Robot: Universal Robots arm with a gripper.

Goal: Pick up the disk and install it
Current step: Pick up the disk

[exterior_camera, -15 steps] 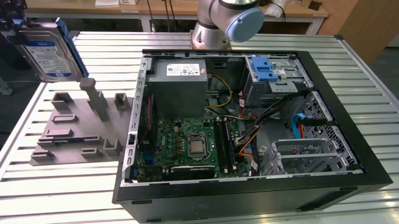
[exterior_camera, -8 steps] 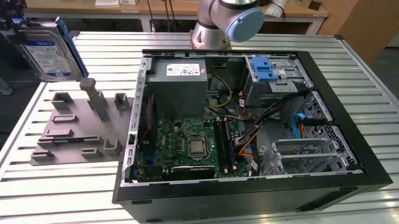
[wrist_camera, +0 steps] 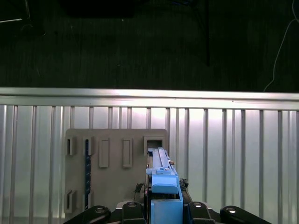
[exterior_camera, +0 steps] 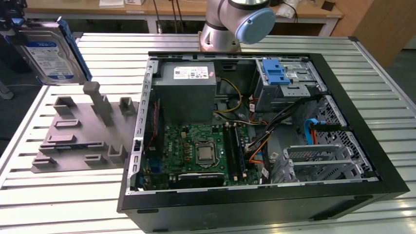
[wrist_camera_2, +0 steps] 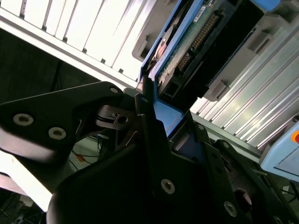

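I'm working over a table (exterior_camera: 58, 195) of ribbed, shiny aluminium slats. Most of it is taken up by a black computer case (exterior_camera: 260, 207) lying on its side with the cover off. Inside I can see a grey sheet-metal power supply box (exterior_camera: 188, 92), a green motherboard (exterior_camera: 195, 151), loose cables and a silver drive cage (exterior_camera: 286, 80) with a blue plastic latch. The grey arm (exterior_camera: 234, 22) with its pale blue joint cap rises behind the case, and the frame cuts it off.

On the exterior view's left of the case lies a matte grey fixture plate (exterior_camera: 78, 131) with blocky posts and rectangular slots.

The disk (exterior_camera: 48, 53) is off the table, up in the air beyond that plate. It stands roughly upright, a flat silver slab in a blue plastic bracket, with its blue-and-white label facing the exterior camera.

The gripper (wrist_camera_2: 156, 105) is clenched on the disk. In the second wrist view its black fingers (wrist_camera_2: 147, 121) press on either side of the blue bracket, and the disk's green circuit board and connector pins stick out past the tips. In the first wrist view I see the disk edge-on between the knuckles, with the plate below. The fingertips are hidden behind the bracket there, and how deep the grip sits is hard to make out.
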